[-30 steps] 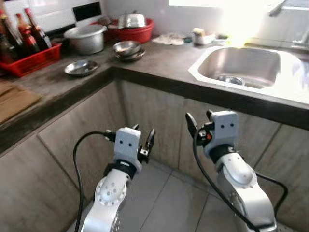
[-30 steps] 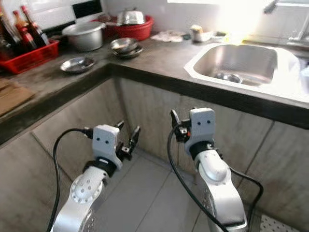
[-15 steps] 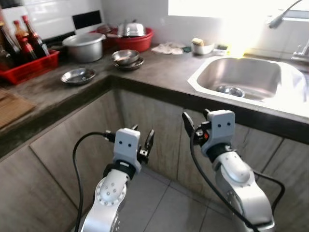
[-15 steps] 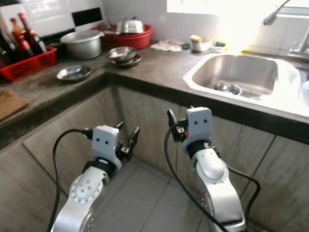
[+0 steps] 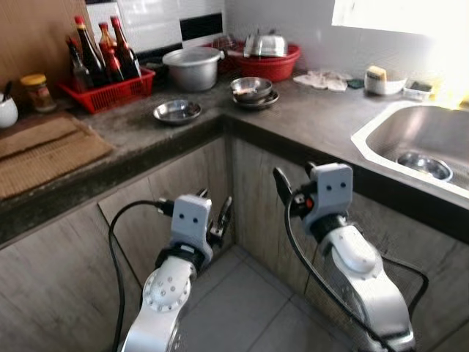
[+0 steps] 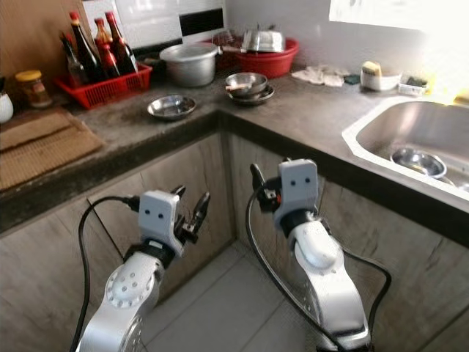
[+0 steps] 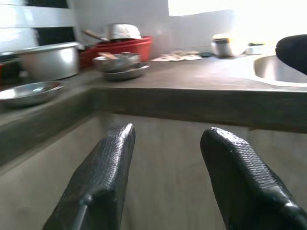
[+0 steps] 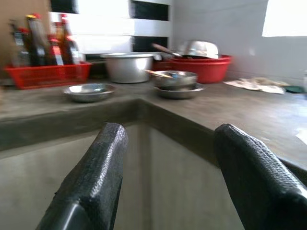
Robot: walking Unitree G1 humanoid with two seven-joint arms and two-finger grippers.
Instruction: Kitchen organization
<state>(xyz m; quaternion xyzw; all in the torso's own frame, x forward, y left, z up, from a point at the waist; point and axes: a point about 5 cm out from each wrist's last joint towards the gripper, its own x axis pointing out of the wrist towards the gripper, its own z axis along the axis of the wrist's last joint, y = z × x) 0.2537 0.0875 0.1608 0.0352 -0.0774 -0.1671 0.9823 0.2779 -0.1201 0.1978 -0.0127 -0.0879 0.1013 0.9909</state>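
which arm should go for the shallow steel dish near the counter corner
Probably left: the shallow steel dish sits on the robot's left stretch of counter, above the open left gripper; the right gripper is nearer the sink.

We see a red crate (image 5: 110,88), red basin (image 5: 272,63), silver pot (image 5: 192,67), grey mottled countertop (image 5: 308,114), tan woven mat (image 5: 44,150), white tiles (image 5: 157,26) with a black band.

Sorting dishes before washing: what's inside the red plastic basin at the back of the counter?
The red plastic basin holds an upturned shiny steel bowl. Whatever lies beneath it is hidden by the basin's wall.
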